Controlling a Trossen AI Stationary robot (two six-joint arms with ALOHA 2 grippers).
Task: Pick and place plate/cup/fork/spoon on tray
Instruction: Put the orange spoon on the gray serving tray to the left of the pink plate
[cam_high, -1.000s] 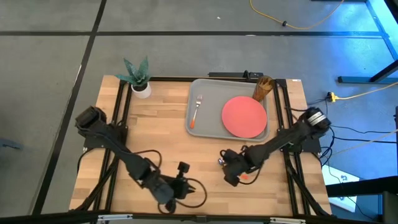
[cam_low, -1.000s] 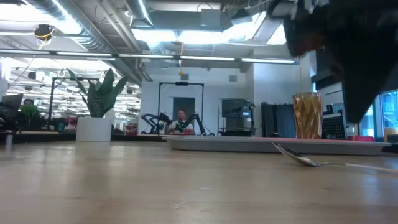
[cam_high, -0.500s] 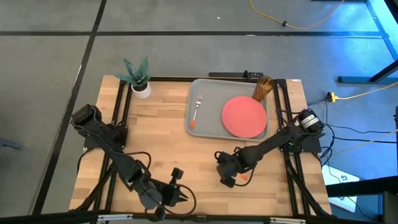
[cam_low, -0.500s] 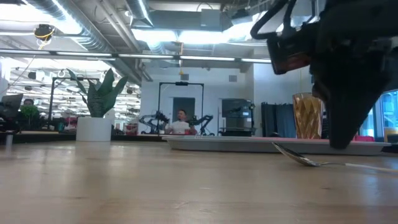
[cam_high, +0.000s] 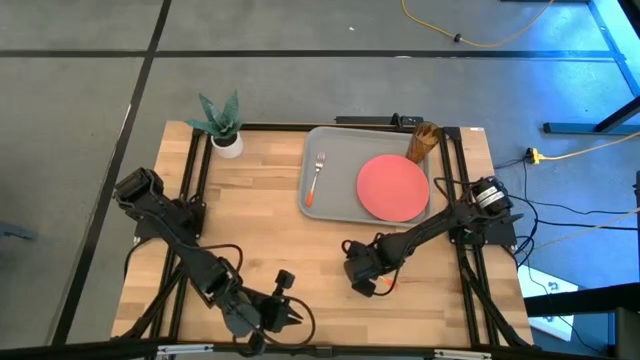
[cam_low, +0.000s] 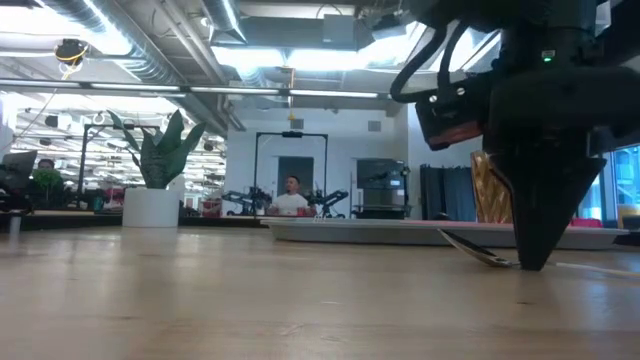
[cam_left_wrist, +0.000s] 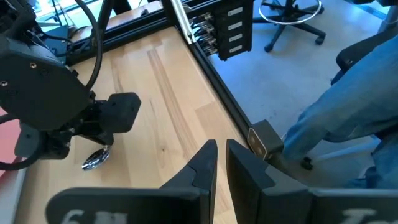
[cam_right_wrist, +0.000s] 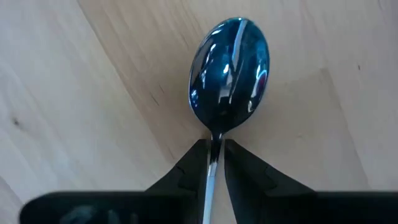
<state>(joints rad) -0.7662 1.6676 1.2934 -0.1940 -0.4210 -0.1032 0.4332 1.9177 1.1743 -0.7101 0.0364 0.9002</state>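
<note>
The spoon lies on the wooden table in front of the tray; its silver bowl (cam_right_wrist: 230, 68) shows in the right wrist view and its orange handle (cam_high: 389, 287) sticks out behind my right gripper (cam_high: 360, 280). That gripper stands over the spoon, part open around it. The grey tray (cam_high: 322, 207) holds the coral plate (cam_high: 393, 187), the fork (cam_high: 317, 176) and the amber cup (cam_high: 423, 142). My left gripper (cam_high: 287, 313) is shut and empty near the table's near edge. My right gripper has the spoon's thin neck (cam_right_wrist: 215, 144), just behind the bowl, between its two fingers. The fingers point down from above and stand across the spoon. The spoon lies on the table, its bowl (cam_low: 480, 255) resting on the wood beside the fingertips.
A white pot with a green plant (cam_high: 222, 125) stands at the far left corner. Bare wood lies between the tray and the near edge. A person sits in the room behind the table (cam_low: 291, 195).
My right gripper has come down onto the spoon and gone a little toward the table's left edge. My left arm has drawn back toward the near edge and then kept still. The spoon has stayed in place.
</note>
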